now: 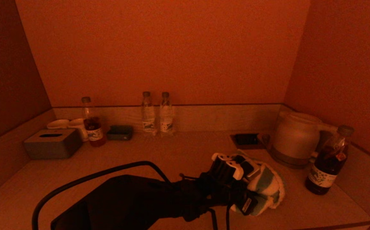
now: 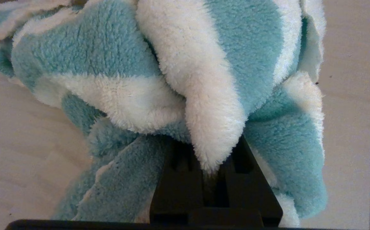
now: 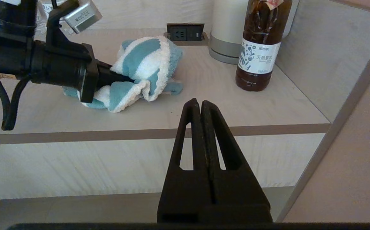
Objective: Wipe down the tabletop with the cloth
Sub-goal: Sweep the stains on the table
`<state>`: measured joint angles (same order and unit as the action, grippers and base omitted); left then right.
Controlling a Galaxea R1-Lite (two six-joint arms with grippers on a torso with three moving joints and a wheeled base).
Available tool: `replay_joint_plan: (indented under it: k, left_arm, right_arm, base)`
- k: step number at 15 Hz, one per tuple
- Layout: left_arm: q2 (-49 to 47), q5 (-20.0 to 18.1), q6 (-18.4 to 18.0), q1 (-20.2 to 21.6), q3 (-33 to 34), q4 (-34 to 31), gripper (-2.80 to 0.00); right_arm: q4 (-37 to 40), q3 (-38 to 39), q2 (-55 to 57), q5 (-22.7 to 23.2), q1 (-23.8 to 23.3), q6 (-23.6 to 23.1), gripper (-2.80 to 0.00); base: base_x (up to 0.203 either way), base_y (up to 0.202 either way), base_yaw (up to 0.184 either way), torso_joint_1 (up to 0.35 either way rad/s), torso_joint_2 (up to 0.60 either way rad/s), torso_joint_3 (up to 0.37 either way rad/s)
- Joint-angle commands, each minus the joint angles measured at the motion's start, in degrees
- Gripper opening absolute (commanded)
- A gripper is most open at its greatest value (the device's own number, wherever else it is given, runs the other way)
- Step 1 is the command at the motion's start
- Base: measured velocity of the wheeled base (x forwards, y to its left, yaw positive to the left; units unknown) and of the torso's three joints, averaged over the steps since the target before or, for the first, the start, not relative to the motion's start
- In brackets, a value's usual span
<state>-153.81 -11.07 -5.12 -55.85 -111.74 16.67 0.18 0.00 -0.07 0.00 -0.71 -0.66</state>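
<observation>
One table (image 1: 178,150) carries everything, and near its front right the left claw (image 2: 215,172) is closed on the bunched striped cloth (image 1: 266,187), pressing it down to wipe, while the right claw (image 3: 200,107) waits closed and empty off the near edge.

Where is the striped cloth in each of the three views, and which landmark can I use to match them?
Head view: the cloth lies on the tabletop, lower right, under the left gripper.
Left wrist view: the cloth fills most of the picture, pinched at the fingers.
Right wrist view: the cloth lies upper centre-left.
Shared landmark: the dark bottle, in head and right wrist views only.
</observation>
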Motion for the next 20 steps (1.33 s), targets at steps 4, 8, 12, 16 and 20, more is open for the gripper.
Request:
replay_joint_plan:
  k: [4,8,12,16,20]
  left_arm:
    - [-0.2,2.3,-2.7,-0.6,1.0,-1.4,-2.8]
    - [2.0,3.9,-5.3,-0.7,4.7,-1.5,-2.8]
    - [5.1,9.3,-9.0,-0.4,10.8,-1.1,-2.8]
    - [8.7,10.7,-9.3,1.5,15.9,-0.7,-2.8]
    - [11.3,13.1,-9.3,3.6,20.4,-0.7,-2.8]
  right_arm:
    - [0.0,0.0,0.1,0.0,0.0,0.0,-2.8]
    - [0.0,0.0,0.1,0.0,0.0,0.0,-2.8]
    - [0.0,0.0,0.1,0.0,0.0,0.0,-2.8]
    - [0.0,0.0,0.1,0.0,0.0,0.0,-2.8]
    - [0.0,0.0,0.1,0.0,0.0,0.0,-2.8]
  base:
    - [0.0,0.0,0.0,0.0,0.0,0.0]
    - [0.0,0.0,0.0,0.0,0.0,0.0]
    - [0.0,0.0,0.0,0.0,0.0,0.0]
    - [0.0,0.0,0.0,0.0,0.0,0.0]
    - [0.0,0.0,0.0,0.0,0.0,0.0]
